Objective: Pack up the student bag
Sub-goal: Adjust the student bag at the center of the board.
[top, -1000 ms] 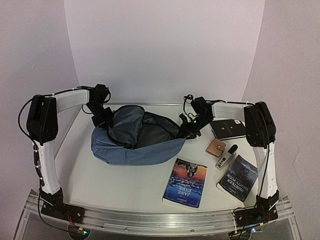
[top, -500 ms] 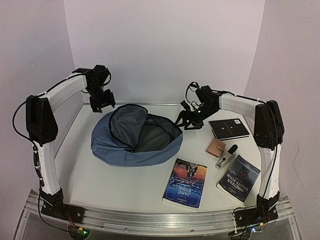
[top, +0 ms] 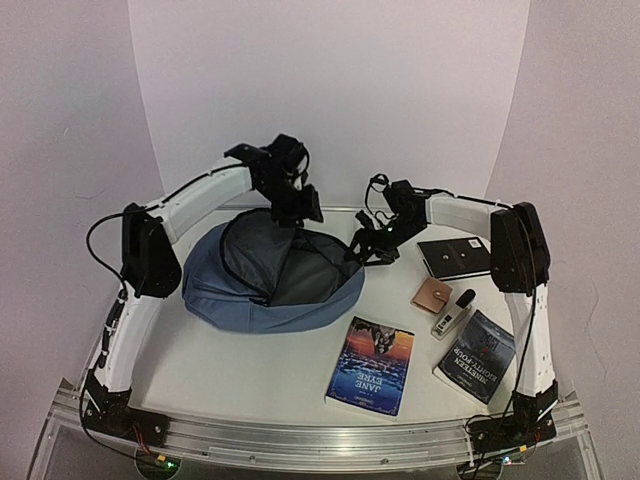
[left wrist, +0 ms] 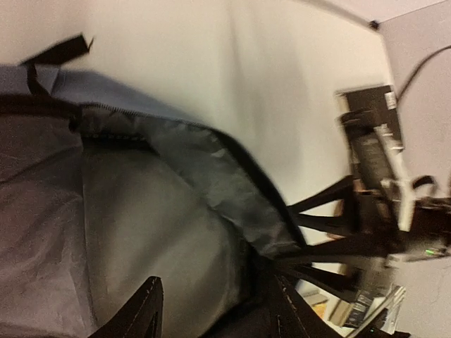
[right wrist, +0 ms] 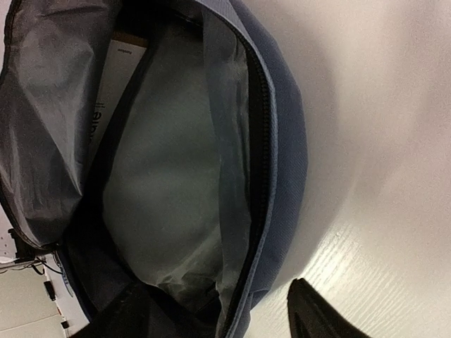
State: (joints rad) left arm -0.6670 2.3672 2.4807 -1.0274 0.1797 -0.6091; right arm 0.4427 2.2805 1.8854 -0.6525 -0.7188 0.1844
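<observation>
the bag [top: 255, 300] lies flat left of the middle of the counter [top: 250, 370], unzipped, its mouth gaping upward so things can drop in. the left gripper [top: 297, 208] hovers over the far rim, jaws apart, holding nothing. the right gripper [top: 363, 251] sits at the mouth's right end, jaws apart astride the rim and not pinching it, probably to spread the opening. jane eyre [top: 372, 365], a second book [top: 478, 355], a notebook [top: 458, 258] and a wallet [top: 433, 295] wait toward the right edge, within the right arm's reach.
</observation>
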